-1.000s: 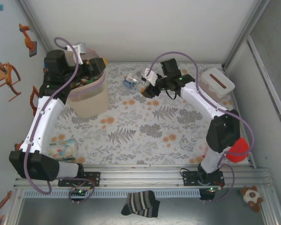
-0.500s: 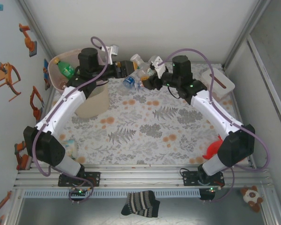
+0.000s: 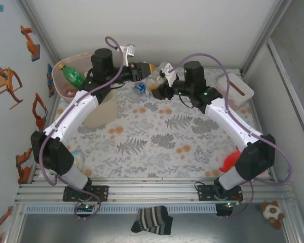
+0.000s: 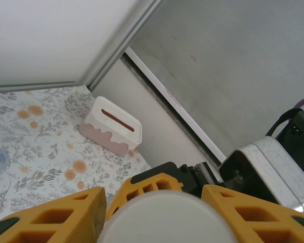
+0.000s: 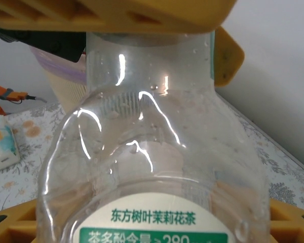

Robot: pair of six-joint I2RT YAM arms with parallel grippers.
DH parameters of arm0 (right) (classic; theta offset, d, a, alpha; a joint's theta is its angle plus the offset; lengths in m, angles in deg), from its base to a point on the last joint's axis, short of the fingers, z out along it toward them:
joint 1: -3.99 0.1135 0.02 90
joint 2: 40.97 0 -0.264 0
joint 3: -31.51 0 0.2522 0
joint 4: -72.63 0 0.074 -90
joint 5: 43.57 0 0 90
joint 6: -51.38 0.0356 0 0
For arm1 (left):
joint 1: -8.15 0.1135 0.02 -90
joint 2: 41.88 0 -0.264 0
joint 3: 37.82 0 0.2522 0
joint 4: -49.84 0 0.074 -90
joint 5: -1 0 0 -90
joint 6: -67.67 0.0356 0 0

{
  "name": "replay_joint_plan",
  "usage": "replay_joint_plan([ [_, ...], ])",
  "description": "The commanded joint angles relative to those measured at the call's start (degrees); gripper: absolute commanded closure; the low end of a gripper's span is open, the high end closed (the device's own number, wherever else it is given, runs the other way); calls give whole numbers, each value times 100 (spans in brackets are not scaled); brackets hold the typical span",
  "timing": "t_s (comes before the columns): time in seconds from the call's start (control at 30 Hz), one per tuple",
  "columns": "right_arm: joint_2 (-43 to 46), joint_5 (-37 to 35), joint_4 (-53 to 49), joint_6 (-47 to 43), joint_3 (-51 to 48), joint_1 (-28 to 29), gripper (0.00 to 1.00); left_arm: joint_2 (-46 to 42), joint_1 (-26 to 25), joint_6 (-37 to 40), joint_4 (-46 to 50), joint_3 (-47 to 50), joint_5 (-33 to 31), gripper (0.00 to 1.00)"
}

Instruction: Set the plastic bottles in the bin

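Handover is what we see taking shape above the back middle of the worktop (image 3: 157,147). A second ago the left arm hung over the bin (image 3: 93,114) while the right gripper (image 3: 158,85) alone held the clear bottle (image 5: 152,152) aloft. Half a second ago the left arm had swung across with its jaws spread. Now the left gripper (image 3: 147,71) has come in on the bottle's far end.

From the left wrist we see its yellow fingers (image 4: 55,217) set at either side of a white round end (image 4: 167,217), which we take for the cap, so we read this gripper as still closing on the bottle. The right gripper grasps the lower body at the label, and its grip is unchanged. Only the right gripper holds the bottle so far, clear of the worktop.

We judge that the bottle is passing to the arm that serves the bin, which stands at the back left beside the left arm. The right gripper's release is not yet done.

The bottle's long axis lies roughly level and runs from one gripper to the other, across the worktop, slanting slightly toward the back at its left end. Its neck points at the left gripper and the bin side, and its base sits toward the right gripper.

A green bottle (image 3: 71,76) already lies in the bin. A blue-labelled bottle (image 3: 140,89) lies on the worktop just beneath the handover.
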Motion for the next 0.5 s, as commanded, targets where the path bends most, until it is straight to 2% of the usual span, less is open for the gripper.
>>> replay_joint_plan([
  [0.0, 262, -69, 112, 56, 146, 34, 59, -50, -12, 191, 146, -144, 44, 55],
  [0.27, 244, -205, 86, 162, 238, 96, 53, -261, 6, 529, 470, -147, -205, 67],
  [0.3, 236, -209, 89, 170, 250, 104, 51, -289, 19, 584, 535, -152, -251, 67],
  [0.4, 235, -222, 60, 211, 301, 113, 35, -375, 104, 671, 654, -154, -296, 68],
  [0.47, 274, -249, 76, 252, 306, 122, 29, -458, 205, 721, 714, -163, -316, 69],
])
